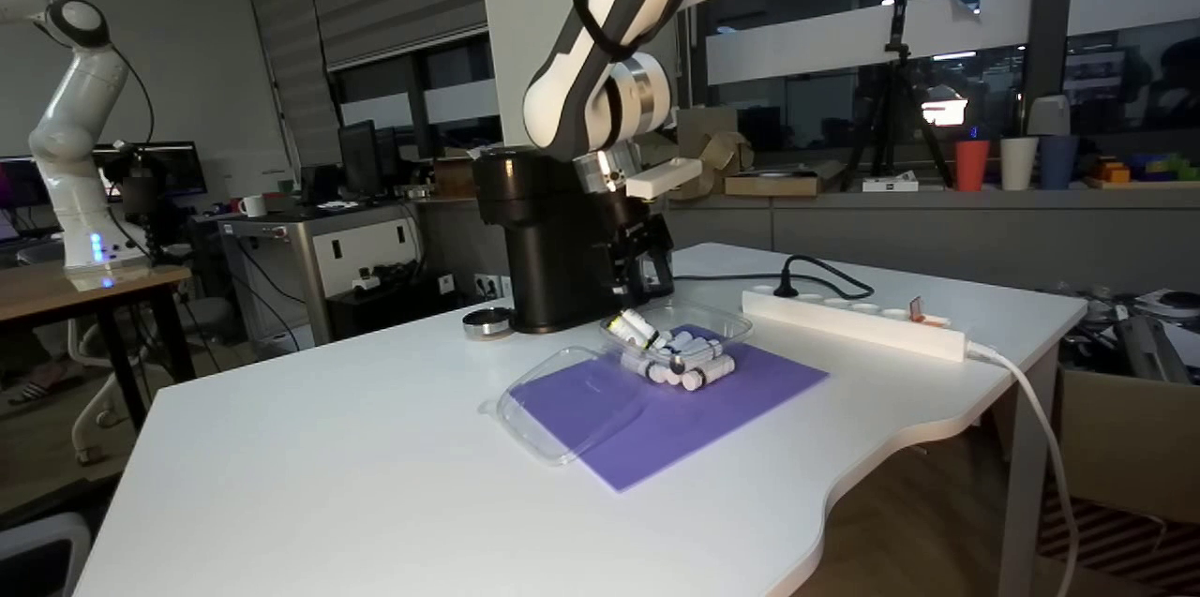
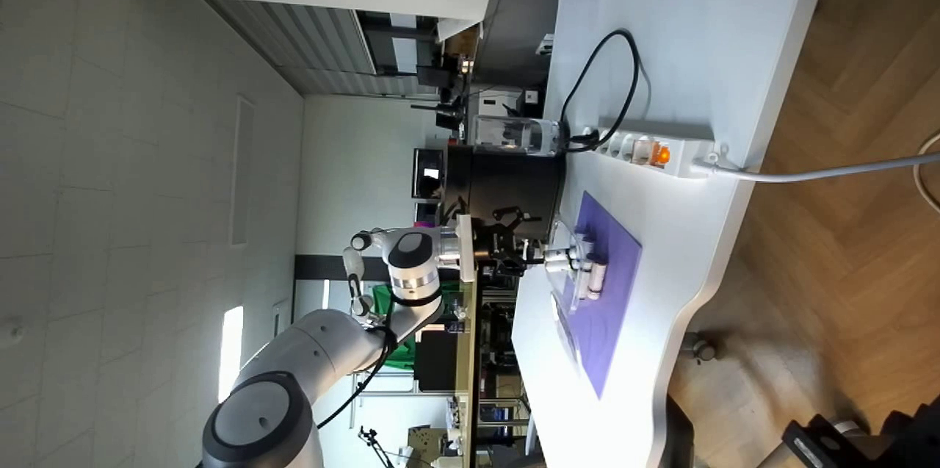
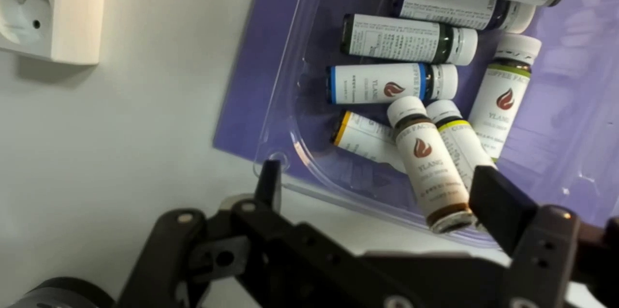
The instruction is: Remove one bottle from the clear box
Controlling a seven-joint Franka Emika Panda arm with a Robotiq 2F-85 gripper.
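We are worrying most about the pile. In an exterior view, the clear box (image 1: 739,331) is sitting on the far part of the purple mat (image 1: 694,428), right of the black appliance (image 1: 539,241); in the wrist view, we are counting at least 8 bottles (image 3: 420,80). The brown-banded bottle (image 3: 430,168) is lying tilted across the orange-banded bottle (image 3: 362,136), its base up by the rim, with the yellow-banded bottle (image 3: 462,146) alongside. If we are closing here, we are risking catching 2 bottles where only 1 is wanted, or pinching near the base and letting the bottle roll back. Because 1 finger (image 3: 500,206) is standing just beside that base, we are risking pressing its tip onto a bottle or the thin rim and tipping the light-looking box.

The gripper (image 3: 378,177) is hanging over the far left of the box with its jaws wide apart, and we are seeing nothing held. The brown-banded bottle is showing between the fingers, close to that finger; whether they are touching, we are not able to tell.
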